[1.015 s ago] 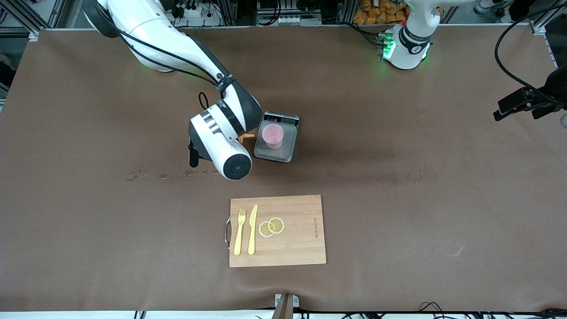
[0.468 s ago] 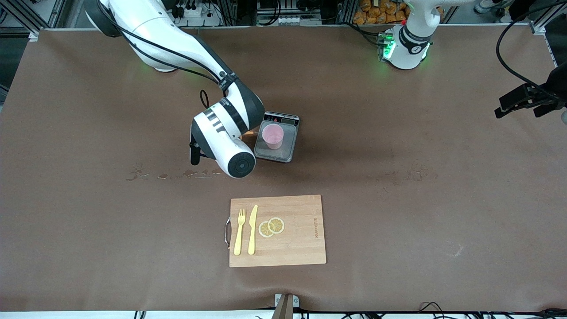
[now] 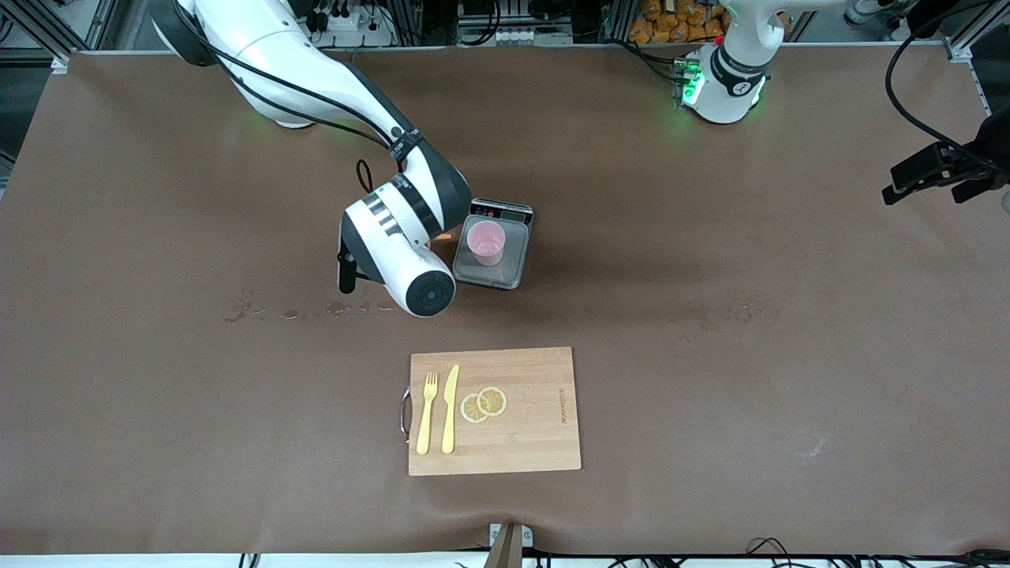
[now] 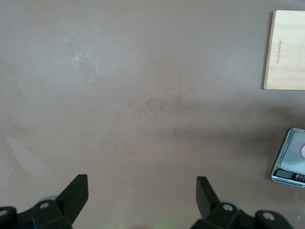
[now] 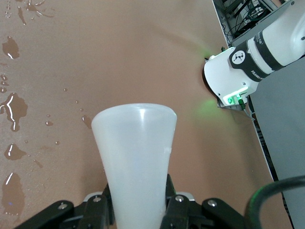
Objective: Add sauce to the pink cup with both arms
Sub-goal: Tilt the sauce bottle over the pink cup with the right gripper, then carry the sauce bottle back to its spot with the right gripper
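Observation:
The pink cup (image 3: 485,241) stands upright on a small grey scale (image 3: 513,264) in the middle of the table. My right arm's wrist (image 3: 402,252) hangs just beside the scale, toward the right arm's end, and hides its gripper and most of the sauce bottle in the front view. In the right wrist view my right gripper (image 5: 138,202) is shut on the translucent white sauce bottle (image 5: 136,143); its orange cap is hidden. My left gripper (image 3: 939,177) waits open and empty, high over the left arm's end of the table; its fingers (image 4: 76,191) stand wide apart.
A wooden cutting board (image 3: 544,418) with a yellow fork (image 3: 427,412), a yellow knife (image 3: 450,408) and two lemon slices (image 3: 484,404) lies nearer the front camera than the scale. Wet spots (image 3: 300,313) lie on the brown mat below my right wrist.
My right wrist has moved a little toward the scale and cup, and the orange nozzle tip that showed beside it is now partly hidden. The left gripper has barely shifted.

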